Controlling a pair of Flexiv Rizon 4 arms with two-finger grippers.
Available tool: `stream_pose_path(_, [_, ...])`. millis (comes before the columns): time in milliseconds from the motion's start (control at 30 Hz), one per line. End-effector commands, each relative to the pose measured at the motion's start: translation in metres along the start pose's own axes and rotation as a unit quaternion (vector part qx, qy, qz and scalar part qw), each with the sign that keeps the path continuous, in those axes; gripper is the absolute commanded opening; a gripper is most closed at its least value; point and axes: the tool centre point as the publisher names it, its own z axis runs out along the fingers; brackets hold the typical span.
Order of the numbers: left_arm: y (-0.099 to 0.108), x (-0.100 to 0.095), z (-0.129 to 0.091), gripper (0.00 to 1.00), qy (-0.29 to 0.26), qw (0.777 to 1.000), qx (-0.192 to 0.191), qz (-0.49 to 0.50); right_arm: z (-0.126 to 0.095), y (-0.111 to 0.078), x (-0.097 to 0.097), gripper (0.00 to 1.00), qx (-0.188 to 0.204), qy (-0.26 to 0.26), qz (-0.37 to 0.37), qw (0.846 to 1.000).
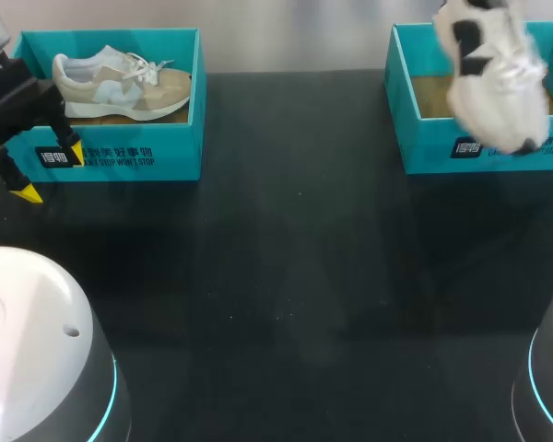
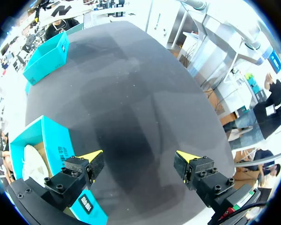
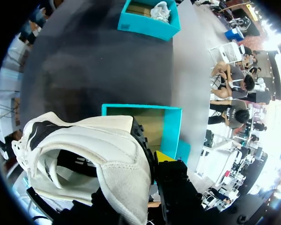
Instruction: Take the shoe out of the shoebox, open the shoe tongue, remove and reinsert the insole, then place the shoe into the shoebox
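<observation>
White shoe pinched in right gripper over shoebox; left gripper spread beside second shoebox, beige shoe inside.

I see the white shoe blurred at two o'clock in the head view, cropped above, my right gripper out of frame.

White-black shoe, teal shoebox

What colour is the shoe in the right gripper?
The shoe is white with black patches, clearest in the right wrist view.
</observation>
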Motion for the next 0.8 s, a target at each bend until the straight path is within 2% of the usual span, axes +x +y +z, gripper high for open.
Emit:
stream_pose_path(33, [0.0, 0.001, 0.0, 1.0, 0.0, 1.0, -0.001, 0.0, 0.007, -0.018, -0.038, 0.0, -0.023, 0.02, -0.025, 0.999])
stream_pose_path(533, [0.0, 0.001, 0.0, 1.0, 0.0, 1.0, -0.001, 0.0, 0.007, -0.018, -0.038, 0.0, -0.023, 0.02, -0.025, 0.999])
stream_pose_path(633, [0.0, 0.001, 0.0, 1.0, 0.0, 1.0, -0.001, 0.0, 0.022, -0.038, -0.056, 0.0, -0.025, 0.011, -0.012, 1.0])
stream_pose_path(667, [0.0, 0.001, 0.0, 1.0, 0.0, 1.0, -0.001, 0.0, 0.028, -0.045, -0.065, 0.0, -0.016, 0.008, -0.012, 1.0])
stream_pose_path(800, [0.0, 0.001, 0.0, 1.0, 0.0, 1.0, -0.001, 0.0, 0.052, -0.065, -0.102, 0.0, -0.028, 0.004, -0.021, 0.999])
